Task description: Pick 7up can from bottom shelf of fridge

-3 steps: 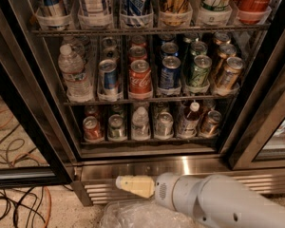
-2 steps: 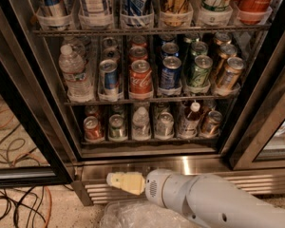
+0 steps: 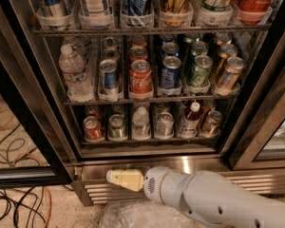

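The bottom shelf [image 3: 147, 139] showed four front cans, among them the 7up can [image 3: 117, 126], and two bottles. The pincer [image 3: 125, 179], closed together, pointed left at the base of the fridge [image 3: 202, 164].

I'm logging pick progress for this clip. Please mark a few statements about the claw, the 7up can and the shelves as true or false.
1. The claw is touching the 7up can. False: it hangs low in front of the fridge, below the bottom shelf and apart from the can.
2. A red can stands in the bottom shelf's leftmost lane. True.
3. The water bottle stands at the middle shelf's right end. False: it is at the left end.
4. Cables lie on the floor left of the fridge. True.
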`<state>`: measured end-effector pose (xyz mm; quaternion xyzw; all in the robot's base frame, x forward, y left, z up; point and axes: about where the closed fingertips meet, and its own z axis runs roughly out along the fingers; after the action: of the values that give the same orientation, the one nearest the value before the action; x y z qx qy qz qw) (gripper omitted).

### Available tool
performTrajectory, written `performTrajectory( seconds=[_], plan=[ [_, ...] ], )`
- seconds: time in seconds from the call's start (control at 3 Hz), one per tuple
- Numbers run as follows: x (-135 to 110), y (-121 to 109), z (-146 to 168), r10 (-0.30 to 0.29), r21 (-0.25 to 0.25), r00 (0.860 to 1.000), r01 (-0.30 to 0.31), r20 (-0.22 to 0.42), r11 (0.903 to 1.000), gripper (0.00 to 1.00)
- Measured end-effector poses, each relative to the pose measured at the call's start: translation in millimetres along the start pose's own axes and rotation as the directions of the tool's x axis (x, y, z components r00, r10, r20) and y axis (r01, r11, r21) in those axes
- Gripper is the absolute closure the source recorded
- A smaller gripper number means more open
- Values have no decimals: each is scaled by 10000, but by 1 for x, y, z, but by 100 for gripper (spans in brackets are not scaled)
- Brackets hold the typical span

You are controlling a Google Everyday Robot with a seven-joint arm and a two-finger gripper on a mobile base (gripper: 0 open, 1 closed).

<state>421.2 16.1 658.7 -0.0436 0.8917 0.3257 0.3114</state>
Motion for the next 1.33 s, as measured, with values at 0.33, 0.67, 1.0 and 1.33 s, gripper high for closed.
performTrajectory(
  seconds=[0.33,0.67,1.0,1.33],
  plan=[
    [2,-16,10,707,283,9960,-723,547,9970,0],
    [-10,-33,10,866,890,9812,-1031,1726,9907,0],
    [-27,-46,5,749,1337,9676,-1096,2409,9849,0],
    [-27,-46,5,749,1337,9676,-1095,2410,9849,0]
  ],
)
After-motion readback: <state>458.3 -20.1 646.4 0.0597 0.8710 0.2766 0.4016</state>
